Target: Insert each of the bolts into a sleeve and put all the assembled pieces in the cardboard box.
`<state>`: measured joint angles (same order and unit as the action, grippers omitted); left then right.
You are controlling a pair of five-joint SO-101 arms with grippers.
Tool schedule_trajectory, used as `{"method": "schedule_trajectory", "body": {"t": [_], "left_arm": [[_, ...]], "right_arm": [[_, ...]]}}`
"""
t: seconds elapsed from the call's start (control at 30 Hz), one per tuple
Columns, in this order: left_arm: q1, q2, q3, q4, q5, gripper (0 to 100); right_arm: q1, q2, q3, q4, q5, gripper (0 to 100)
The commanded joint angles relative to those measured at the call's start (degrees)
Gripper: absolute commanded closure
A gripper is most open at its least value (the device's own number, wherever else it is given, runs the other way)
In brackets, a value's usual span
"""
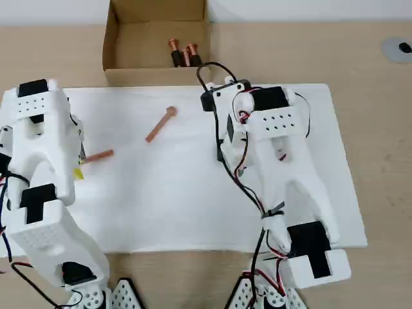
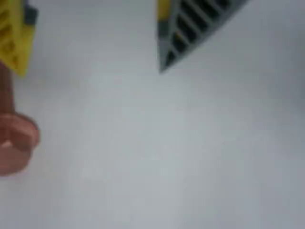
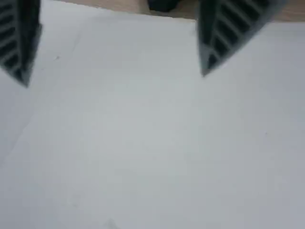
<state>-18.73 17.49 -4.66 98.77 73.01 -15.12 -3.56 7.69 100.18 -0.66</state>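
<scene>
A copper bolt [image 1: 161, 123] lies slanted on the white sheet [image 1: 193, 206], between the two arms. A second copper bolt [image 1: 100, 156] lies at the left arm's tip, and in the left wrist view this bolt [image 2: 14, 138] sits right by the yellow-taped finger [image 2: 14, 38]. My left gripper [image 2: 90, 47] is open, with bare sheet between its fingers. My right gripper [image 3: 114, 62] is open too, low over the sheet, with nothing between its fingers. In the high view the right gripper [image 1: 222, 145] is right of the loose bolt. Several bolts in black sleeves [image 1: 183, 55] lie in the cardboard box [image 1: 112, 38].
The cardboard box stands open at the sheet's far edge, left of centre. Black cables [image 1: 241, 180] run along the right arm. A grey disc [image 1: 396, 48] lies on the wooden table at the far right. Bare sheet stretches between the arms toward the near edge.
</scene>
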Motion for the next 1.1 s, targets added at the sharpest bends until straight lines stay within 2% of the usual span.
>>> {"method": "schedule_trajectory", "body": {"t": [0.0,0.4,0.7,1.07], "left_arm": [[0.35,-2.86,-1.05,-2.02,2.90,80],[-1.23,-2.77,-0.09,-9.67,7.47,80],[-2.73,-2.77,9.93,-20.48,7.03,81],[-2.64,-2.77,10.73,-20.84,7.03,81]], "right_arm": [[-1.01,-2.33,-0.13,-0.35,0.35,72.4],[-0.92,-2.33,-0.13,-0.18,0.35,72.4],[-0.92,-2.33,-0.13,-0.18,0.35,72.4],[-1.01,-2.33,-0.13,-0.18,0.35,72.4]]}}
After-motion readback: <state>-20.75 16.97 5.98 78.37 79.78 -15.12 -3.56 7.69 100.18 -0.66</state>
